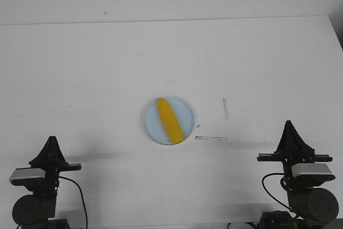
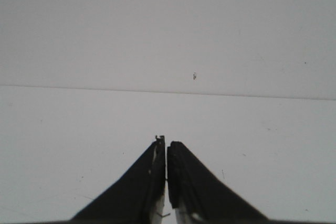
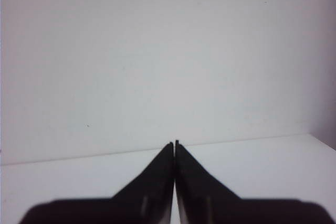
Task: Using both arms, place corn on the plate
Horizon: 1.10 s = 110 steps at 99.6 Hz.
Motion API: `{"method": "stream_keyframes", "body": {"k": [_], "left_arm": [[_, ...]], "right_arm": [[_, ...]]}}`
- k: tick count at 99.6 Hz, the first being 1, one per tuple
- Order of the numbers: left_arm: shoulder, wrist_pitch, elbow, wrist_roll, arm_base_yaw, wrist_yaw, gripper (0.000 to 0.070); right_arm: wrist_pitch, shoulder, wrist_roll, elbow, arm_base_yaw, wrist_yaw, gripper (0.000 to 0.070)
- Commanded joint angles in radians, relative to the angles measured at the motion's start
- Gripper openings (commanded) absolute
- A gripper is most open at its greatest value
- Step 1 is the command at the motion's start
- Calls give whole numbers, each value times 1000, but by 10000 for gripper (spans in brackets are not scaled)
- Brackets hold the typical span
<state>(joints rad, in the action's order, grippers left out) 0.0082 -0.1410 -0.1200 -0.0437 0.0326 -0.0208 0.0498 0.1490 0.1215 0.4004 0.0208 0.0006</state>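
Arm bases are cut off at the front view's lower edge; neither wrist view shows plate or corn, only bare white table (image 1: 96, 68) and wall. Left gripper (image 1: 52, 139) and right gripper (image 1: 289, 124) sit retracted at the near table corners, tips pointing up and forward, fingers pressed together, holding nothing. Plate (image 1: 150, 119) lies between the two grippers, ahead of both, well apart from each. Corn (image 1: 169, 120) rests on it, long axis diagonal, tapered end pointing away toward the far left.
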Motion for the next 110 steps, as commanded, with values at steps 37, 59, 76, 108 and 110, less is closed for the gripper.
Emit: {"method": "stream_keyframes", "body": {"k": [37,59,76,108,110], "left_arm": [[-5,-46,107,-21,-8,29,1],[-5,-37,107,-21,-9,16,1],[-5,-35,107,-21,-10,16,1],[-5,-35,107,-21,-13,17,1],[-5,-35,107,-21,-13,17,1]], "right_arm": [[-8,1,12,2,0,0,0],[-8,1,12,2,0,0,0],[-8,1,12,2,0,0,0],[-8,1,12,2,0,0,0],[-8,1,12,2,0,0,0]]}}
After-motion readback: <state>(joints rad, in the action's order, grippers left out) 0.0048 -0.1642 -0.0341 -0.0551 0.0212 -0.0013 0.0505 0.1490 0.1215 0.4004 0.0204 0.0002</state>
